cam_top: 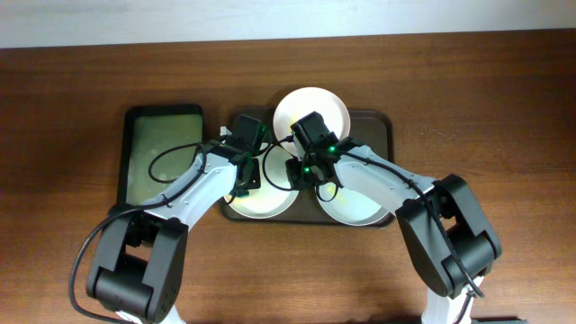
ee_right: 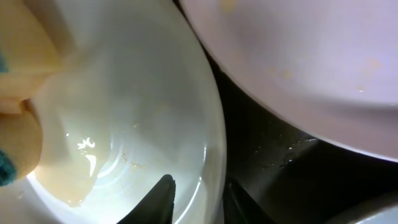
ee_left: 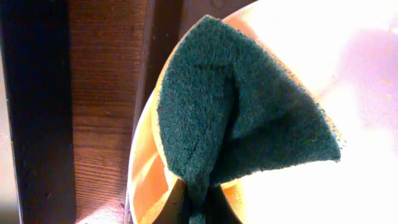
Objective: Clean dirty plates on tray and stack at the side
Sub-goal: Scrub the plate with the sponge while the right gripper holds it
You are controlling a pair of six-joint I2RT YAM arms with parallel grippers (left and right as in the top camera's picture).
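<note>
Plates (cam_top: 310,108) part-hidden by arms (cam_top: 378,175); left hand (cam_top: 245,180) grips sponge (ee_left: 236,118); right hand (ee_right: 202,199) astride rim (ee_right: 214,155), grip unclear.

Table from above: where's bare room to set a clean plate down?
Widest bare stretch of table: right of the brown tray, out to the edge. A narrower strip lies left of the small black tray, whose greenish inside looks bare too. Crowded: the brown tray, filled by three plates, with the left arm and right arm over it.

Overhead camera straight down on the table (cam_top: 504,81), both wrist cameras close above one shared plate (cam_top: 270,203)
</note>
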